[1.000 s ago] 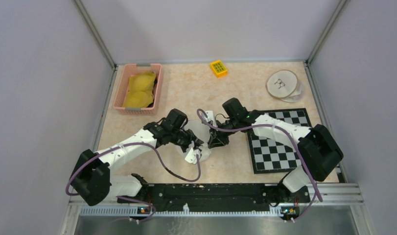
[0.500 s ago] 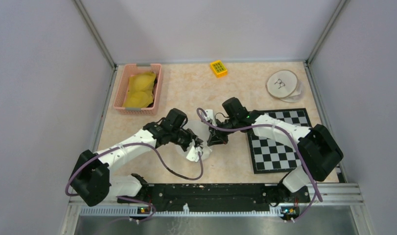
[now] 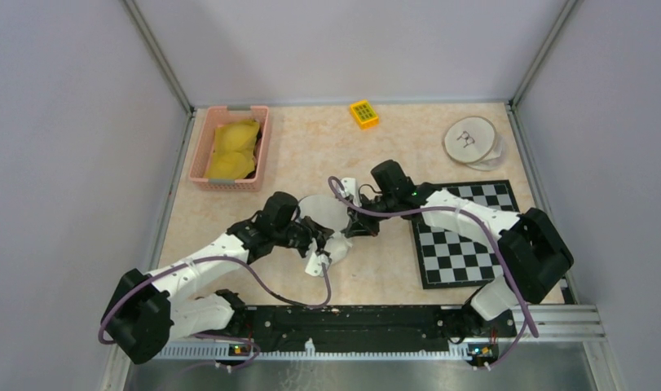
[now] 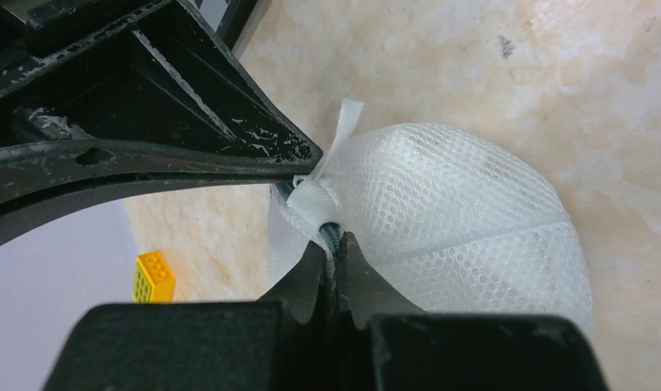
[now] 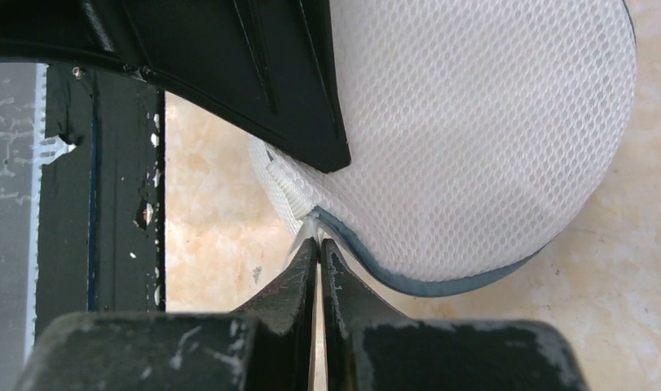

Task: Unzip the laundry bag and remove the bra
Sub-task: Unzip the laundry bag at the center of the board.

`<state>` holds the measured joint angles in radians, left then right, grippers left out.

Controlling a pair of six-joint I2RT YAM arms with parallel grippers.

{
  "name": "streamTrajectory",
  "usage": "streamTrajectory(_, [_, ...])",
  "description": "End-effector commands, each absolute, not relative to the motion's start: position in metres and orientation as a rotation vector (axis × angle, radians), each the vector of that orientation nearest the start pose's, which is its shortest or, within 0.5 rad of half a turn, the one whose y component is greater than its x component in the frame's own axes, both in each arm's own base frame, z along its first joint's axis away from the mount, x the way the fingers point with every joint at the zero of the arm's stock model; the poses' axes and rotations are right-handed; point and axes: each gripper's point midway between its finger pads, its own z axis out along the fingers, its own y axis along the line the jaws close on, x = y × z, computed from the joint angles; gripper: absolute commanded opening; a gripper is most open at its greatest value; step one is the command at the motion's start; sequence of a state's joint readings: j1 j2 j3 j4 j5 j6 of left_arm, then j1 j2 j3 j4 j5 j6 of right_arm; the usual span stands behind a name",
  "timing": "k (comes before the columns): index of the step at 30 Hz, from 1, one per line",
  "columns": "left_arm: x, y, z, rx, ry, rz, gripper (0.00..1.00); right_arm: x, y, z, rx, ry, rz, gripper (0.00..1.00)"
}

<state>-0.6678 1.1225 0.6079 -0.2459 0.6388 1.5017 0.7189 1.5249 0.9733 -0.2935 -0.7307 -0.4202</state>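
Directly ahead of left gripper point(image 4: 333, 244): white mesh laundry bag point(image 4: 449, 220), domed, sat on table point(image 4: 555, 73). Left fingers were clamped on bag's teal zip edge under white tab point(image 4: 315, 199). Right gripper point(image 5: 319, 241) opposite, fingers pressed together, tips touching bag's grey-trimmed rim; anything pinched there, could not tell.

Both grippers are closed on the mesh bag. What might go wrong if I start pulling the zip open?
1. The left gripper and right gripper pinch the laundry bag only with their very tips at its grey-trimmed edge, so either grip may slip under tension.
2. The two grippers sit almost against each other and could knock together as they move.
3. Nothing pins the bag down, so it may drag or lift rather than unzip.
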Motion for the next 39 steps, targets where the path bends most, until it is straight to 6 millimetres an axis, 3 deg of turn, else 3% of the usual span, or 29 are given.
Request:
streamTrajectory(1, [0.212,-0.249,0.121,2.002,0.719,-0.229,0.00,0.240,0.303,0.112,-1.460,1.869,0.873,0.00])
streamTrajectory(6, [0.219,-0.246,0.121,1.979,0.710,-0.178,0.00,0.239,0.299,0.118,-1.434,1.880,0.896,0.00])
streamTrajectory(12, [0.220,-0.252,0.128,1.960,0.706,-0.205,0.00,0.219,0.313,0.134,-1.434,1.812,1.073,0.00])
streamTrajectory(17, [0.217,-0.256,0.131,1.934,0.780,-0.292,0.00,0.207,0.324,0.141,-1.376,1.860,1.246,0.29])
streamTrajectory(19, [0.213,-0.256,0.129,1.943,0.830,-0.354,0.00,0.199,0.326,0.143,-1.351,1.883,1.331,0.33])
streamTrajectory(27, [0.214,-0.257,0.126,1.904,0.962,-0.469,0.00,0.212,0.325,0.137,-1.242,1.930,1.344,0.34])
streamTrajectory(39, [0.219,-0.257,0.124,1.847,1.089,-0.546,0.00,0.203,0.325,0.127,-1.173,2.001,1.435,0.30])
